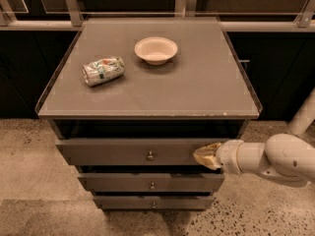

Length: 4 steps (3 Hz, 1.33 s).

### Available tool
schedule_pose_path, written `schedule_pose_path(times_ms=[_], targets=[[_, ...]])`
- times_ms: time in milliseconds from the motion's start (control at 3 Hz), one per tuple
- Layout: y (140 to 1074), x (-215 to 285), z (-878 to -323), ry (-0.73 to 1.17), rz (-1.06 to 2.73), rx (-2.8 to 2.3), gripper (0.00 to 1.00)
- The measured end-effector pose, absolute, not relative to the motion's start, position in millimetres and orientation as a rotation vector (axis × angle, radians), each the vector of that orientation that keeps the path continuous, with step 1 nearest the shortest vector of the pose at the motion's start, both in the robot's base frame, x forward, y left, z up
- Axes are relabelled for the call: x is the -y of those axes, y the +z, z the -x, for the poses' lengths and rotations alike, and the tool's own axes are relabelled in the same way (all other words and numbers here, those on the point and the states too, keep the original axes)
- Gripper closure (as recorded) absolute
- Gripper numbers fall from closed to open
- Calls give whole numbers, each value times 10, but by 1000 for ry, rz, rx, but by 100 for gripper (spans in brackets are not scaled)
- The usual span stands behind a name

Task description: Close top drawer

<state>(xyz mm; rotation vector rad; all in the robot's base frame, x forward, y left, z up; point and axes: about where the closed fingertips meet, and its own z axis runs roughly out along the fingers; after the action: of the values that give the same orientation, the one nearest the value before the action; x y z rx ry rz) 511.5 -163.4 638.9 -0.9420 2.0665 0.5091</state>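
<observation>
I see the top drawer (pixel 123 152) partly out under the tabletop (pixel 197 92), front toward me, long axis left-right, interior lost in shadow. My gripper (pixel 206 155) touches its right end; the jaws are shut.

A shallow cream bowl (pixel 155 49) stands upright on the grey table (pixel 197 92), toward 12 o'clock on its top. A crumpled green-and-white drink can (pixel 103 71) lies on its side at 8 o'clock from the bowl, apart from it. At 6 o'clock, low down, are the middle drawer front (pixel 187 182) and the bottom drawer front (pixel 123 202), over a speckled floor (pixel 29 146). The gripper (pixel 204 154) is at 5 o'clock from the bowl, below the tabletop.
</observation>
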Motion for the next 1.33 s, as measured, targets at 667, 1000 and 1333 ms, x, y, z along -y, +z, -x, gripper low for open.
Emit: schedule_pose_path(times_ms=[667, 1000, 1333], targets=[[6656, 2614, -4495, 400, 737, -2264, 100], [6718, 2671, -4479, 383, 722, -2270, 80], [6718, 2670, -4479, 383, 722, -2270, 57]])
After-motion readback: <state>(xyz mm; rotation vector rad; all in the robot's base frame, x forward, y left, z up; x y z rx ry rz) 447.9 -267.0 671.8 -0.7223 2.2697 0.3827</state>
